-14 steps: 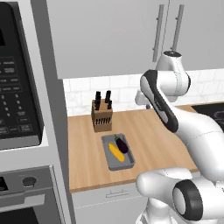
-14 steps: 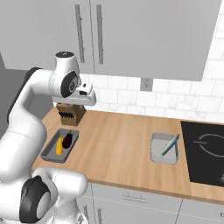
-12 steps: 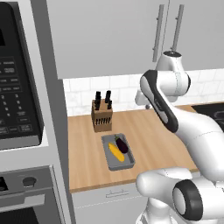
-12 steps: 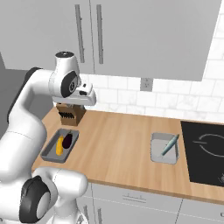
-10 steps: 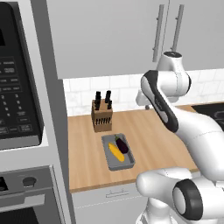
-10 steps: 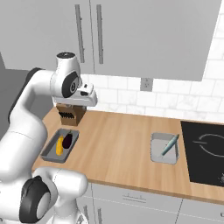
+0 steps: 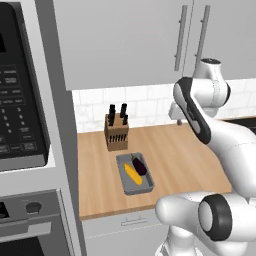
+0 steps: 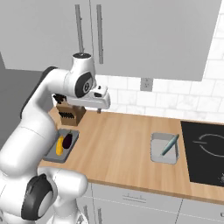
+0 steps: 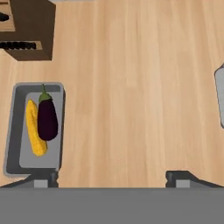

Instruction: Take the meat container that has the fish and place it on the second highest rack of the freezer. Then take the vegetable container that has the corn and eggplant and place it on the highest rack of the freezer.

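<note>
Grey trays (image 8: 164, 154), two, one fish (image 8: 169, 145), one corn (image 9: 34, 127), one eggplant (image 9: 47, 118), hand (image 9: 111, 178) open

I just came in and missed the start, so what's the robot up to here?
The arm's gripper hangs above the wooden counter with its jaws wide open, holding nothing. A grey tray with the corn and eggplant sits by the knife block. The fish lies in another tray beside the cooktop.

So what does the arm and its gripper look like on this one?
A bulky arm of glossy white rounded shells with dark grey to black rings at the joints. The gripper has two small dark finger tips. No cables are visible.
</note>
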You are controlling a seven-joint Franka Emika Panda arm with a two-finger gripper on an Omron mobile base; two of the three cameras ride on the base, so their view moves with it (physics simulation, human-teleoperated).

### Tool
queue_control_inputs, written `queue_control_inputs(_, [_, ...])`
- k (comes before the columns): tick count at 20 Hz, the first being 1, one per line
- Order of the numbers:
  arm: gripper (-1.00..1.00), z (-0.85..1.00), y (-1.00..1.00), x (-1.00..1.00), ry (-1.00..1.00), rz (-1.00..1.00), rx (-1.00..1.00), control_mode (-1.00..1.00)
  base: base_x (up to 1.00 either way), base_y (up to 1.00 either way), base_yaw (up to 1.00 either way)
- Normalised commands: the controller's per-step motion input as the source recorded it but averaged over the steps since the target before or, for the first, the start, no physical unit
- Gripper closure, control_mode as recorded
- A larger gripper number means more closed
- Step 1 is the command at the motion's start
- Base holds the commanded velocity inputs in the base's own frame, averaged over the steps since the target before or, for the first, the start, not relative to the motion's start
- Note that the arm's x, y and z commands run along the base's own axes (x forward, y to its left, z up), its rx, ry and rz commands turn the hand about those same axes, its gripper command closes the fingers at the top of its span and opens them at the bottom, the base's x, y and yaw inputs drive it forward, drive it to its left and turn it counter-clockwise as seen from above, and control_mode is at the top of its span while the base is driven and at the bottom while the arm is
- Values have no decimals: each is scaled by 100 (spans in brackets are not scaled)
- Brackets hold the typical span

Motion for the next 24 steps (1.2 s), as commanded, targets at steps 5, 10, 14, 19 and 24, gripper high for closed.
queue_control_inputs(5, [-100,0,-45,7,4,-5,0,-100,0,0,0])
queue_control_inputs(10, [-100,-4,-40,2,1,-3,0,-100,0,0,0])
queue_control_inputs(14, [-100,-16,-42,0,0,-1,0,-100,0,0,0])
queue_control_inputs(19, [-100,-20,-48,0,0,-2,0,-100,0,0,0])
queue_control_inputs(24, [-100,-23,-43,0,0,-1,0,-100,0,0,0])
